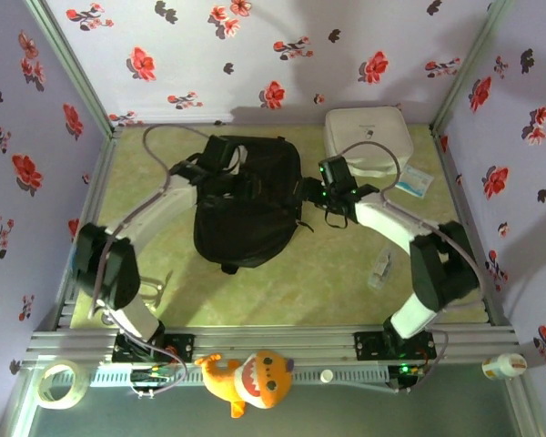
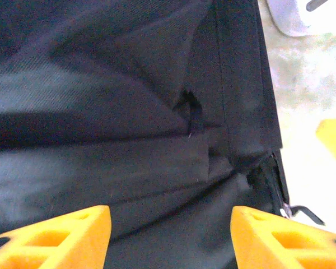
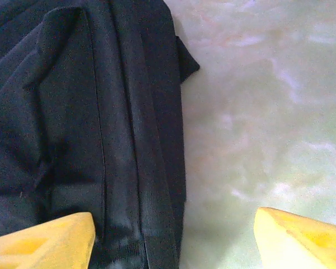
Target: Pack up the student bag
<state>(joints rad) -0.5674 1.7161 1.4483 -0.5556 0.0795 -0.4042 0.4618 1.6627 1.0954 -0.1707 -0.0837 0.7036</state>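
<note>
- The large black soft fabric backpack (image 1: 247, 214) — the student bag — lies flat in the middle of the pale green marbled surface (image 1: 346, 291), its straps and seams facing up.
- The left gripper (image 1: 217, 157) hovers over the backpack's middle. In the left wrist view its yellow fingers (image 2: 56, 235) stand well apart, with mostly dark, creased cloth beyond them. The jaws are released and grasp nothing.
- The right gripper (image 1: 332, 185) sits at the backpack's right edge. In the right wrist view one finger is over the black fabric and the other over bare surface, so they straddle the bag's seamed rim. These jaws are also released, with nothing pinched between them; I cannot tell whether a finger touches the cloth.
- A white rounded-square zip case (image 1: 369, 137) lies just beyond the backpack's far right corner.
- A small blue-and-white packet (image 1: 417, 182) lies to the right of the backpack, and a small clear wrapped item (image 1: 379, 270) lies to its near right. Both are apart from it.
- An orange plush toy (image 1: 250, 381) rests on the frame rail, nearer than the backpack.
- Judged from this, packing is at an early stage — no mouth of the bag shows as open, and whether anything is inside cannot be told.
- Probably left to do: open the bag, put the loose things in, then close it.
</note>
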